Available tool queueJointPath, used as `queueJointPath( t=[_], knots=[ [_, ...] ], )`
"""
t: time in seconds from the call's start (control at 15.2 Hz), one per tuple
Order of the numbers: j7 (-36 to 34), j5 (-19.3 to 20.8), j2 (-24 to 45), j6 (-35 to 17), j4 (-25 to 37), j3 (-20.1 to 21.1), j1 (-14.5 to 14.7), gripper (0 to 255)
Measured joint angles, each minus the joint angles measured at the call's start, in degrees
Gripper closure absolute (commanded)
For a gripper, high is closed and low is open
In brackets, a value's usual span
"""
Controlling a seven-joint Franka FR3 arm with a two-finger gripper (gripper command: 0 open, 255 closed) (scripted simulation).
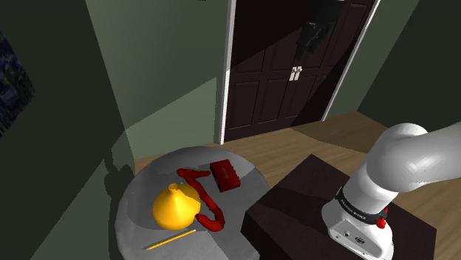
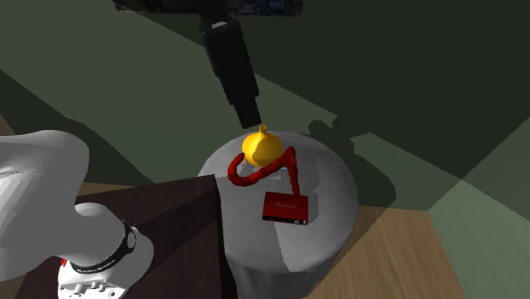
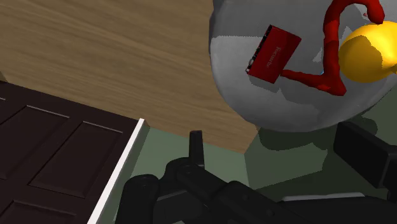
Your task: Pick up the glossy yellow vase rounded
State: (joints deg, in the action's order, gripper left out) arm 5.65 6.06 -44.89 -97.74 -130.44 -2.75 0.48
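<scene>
A glossy yellow rounded vase (image 1: 176, 207) (image 2: 261, 148) (image 3: 366, 54) with a small narrow neck stands on a round grey table (image 1: 140, 196) (image 2: 331, 212) (image 3: 267, 108). A red curved piece (image 1: 206, 201) (image 2: 290, 167) (image 3: 330, 60) wraps closely around one side of it. My black gripper (image 1: 311, 38) (image 2: 247, 109) (image 3: 280, 153) hangs high above and well away from the table, in front of the dark door in the shoulder view. Its fingers (image 3: 196, 147) stand apart with nothing between them.
A red flat box (image 1: 225, 175) (image 2: 285, 207) (image 3: 273, 53) lies on the table next to the curved piece. A yellow pencil (image 1: 171, 238) lies near the table's front edge. A dark double door (image 1: 295, 66) and green walls stand behind; my dark stand (image 1: 325, 214) borders the table.
</scene>
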Motion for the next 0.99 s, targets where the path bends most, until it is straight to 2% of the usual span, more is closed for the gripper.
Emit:
queueJointPath(
  t=[0.26, 0.99],
  knots=[
    [-2.3, -0.9, 0.8, -1.9, -1.8, 1.9, 0.6, 0],
    [-14.3, -5.5, 8.6, -14.0, -9.4, 12.0, 4.1, 0]
  ],
)
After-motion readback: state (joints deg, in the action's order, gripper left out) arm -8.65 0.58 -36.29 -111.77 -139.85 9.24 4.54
